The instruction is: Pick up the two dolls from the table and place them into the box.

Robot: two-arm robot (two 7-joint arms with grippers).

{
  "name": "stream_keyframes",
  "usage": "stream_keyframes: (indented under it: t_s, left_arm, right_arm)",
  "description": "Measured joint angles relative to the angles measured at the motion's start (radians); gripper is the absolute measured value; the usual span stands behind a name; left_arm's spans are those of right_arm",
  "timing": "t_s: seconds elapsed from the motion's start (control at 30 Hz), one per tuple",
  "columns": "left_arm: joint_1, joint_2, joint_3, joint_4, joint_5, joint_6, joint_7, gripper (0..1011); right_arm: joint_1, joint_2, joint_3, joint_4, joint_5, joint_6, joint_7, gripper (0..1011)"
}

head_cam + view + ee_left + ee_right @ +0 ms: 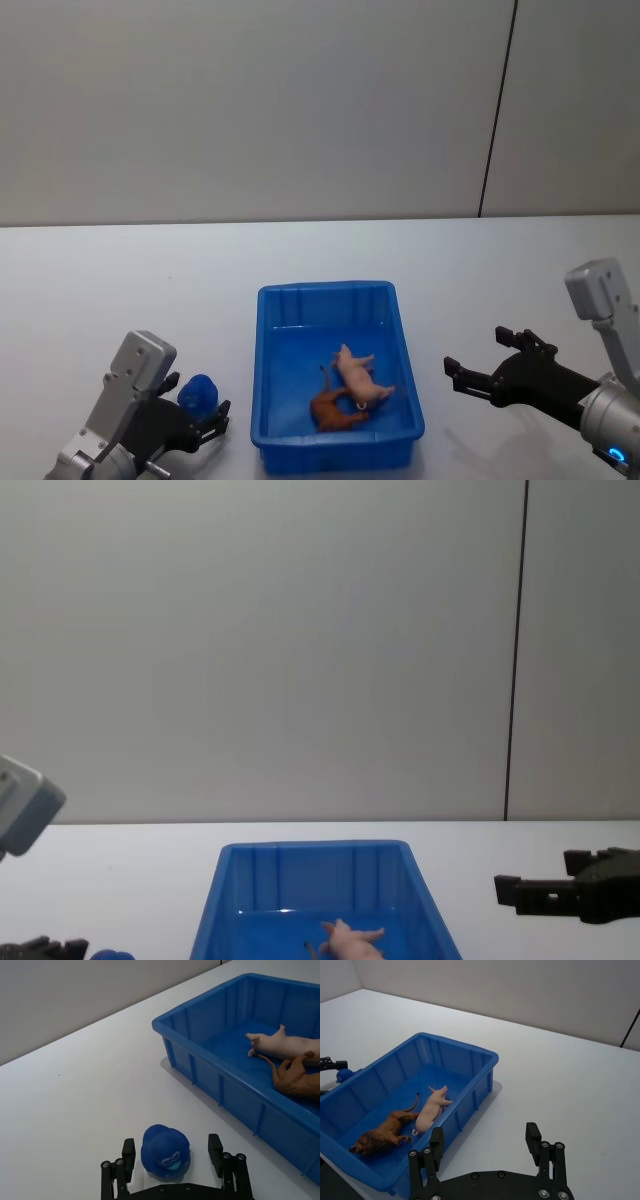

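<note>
The blue plush [165,1153] sits on the white tabletop [120,290], left of the blue box [266,372], between the spread fingers of the left tool [172,1157] (whether the pads touch it I cannot tell). Inside the box lie the brown lion [335,409] and, beside it, the pale pink pig [360,378], their legs overlapping. Right of the box the right tool [479,362] hovers over bare tabletop, fingers apart and holding nothing.
</note>
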Motion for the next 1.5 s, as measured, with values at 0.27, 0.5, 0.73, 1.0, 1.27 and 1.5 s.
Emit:
stream_keyframes:
  t_s: [0.27,0.5,0.73,1.0,1.27,1.5]
  left_arm:
    - [-0.020,-0.015,0.004,0.045,0.013,-0.003,-0.027,731]
    - [-0.032,-0.024,0.005,0.070,0.028,-0.006,-0.042,522]
    - [-0.036,-0.020,-0.002,0.054,0.046,-0.011,-0.042,463]
    - [-0.043,-0.010,-0.018,0.001,0.072,-0.025,-0.025,414]
    - [-0.065,-0.012,-0.026,-0.068,0.116,-0.044,-0.021,363]
    - [-0.098,-0.041,-0.017,-0.101,0.154,-0.063,-0.048,320]
  right_arm:
    - [0.000,0.000,0.000,0.000,0.000,0.000,0.000,1001]
    - [0.000,0.000,0.000,0.000,0.000,0.000,0.000,1001]
    - [0.000,0.000,0.000,0.000,0.000,0.000,0.000,1001]
    - [0.000,0.000,0.000,0.000,0.000,0.000,0.000,1001]
    - [0.000,0.000,0.000,0.000,0.000,0.000,0.000,1001]
    - [0.000,0.000,0.000,0.000,0.000,0.000,0.000,1001]
